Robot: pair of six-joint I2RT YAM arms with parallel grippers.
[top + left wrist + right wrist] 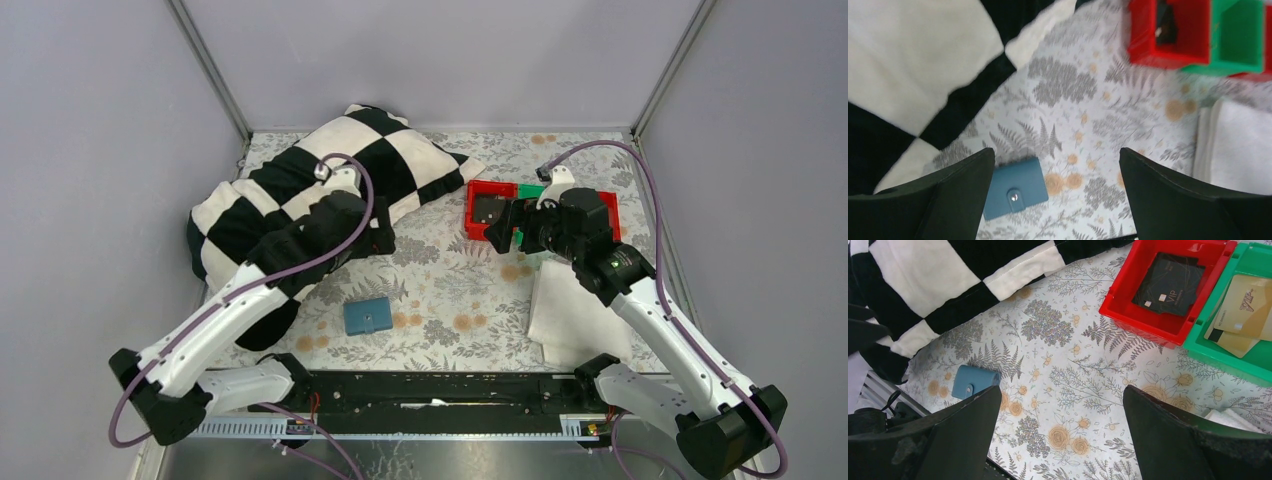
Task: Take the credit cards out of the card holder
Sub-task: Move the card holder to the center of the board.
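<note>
The teal-blue card holder [368, 316] lies shut on the floral tablecloth, snap tab fastened, near the front middle. In the left wrist view it [1015, 187] sits beside the left fingertip. In the right wrist view it [970, 381] is far left, partly behind a finger. My left gripper [381, 234] hangs open and empty above the cloth [1057, 170]. My right gripper [502, 230] is open and empty near the bins [1060, 405]. A black card [1170, 282] lies in the red bin, gold cards [1243, 310] in the green bin.
A black-and-white checkered pillow [330, 170] fills the back left. The red bin [470, 210] and green bin [530, 189] stand at the back right. A folded white cloth [575, 310] lies at the front right. Grey walls enclose the table.
</note>
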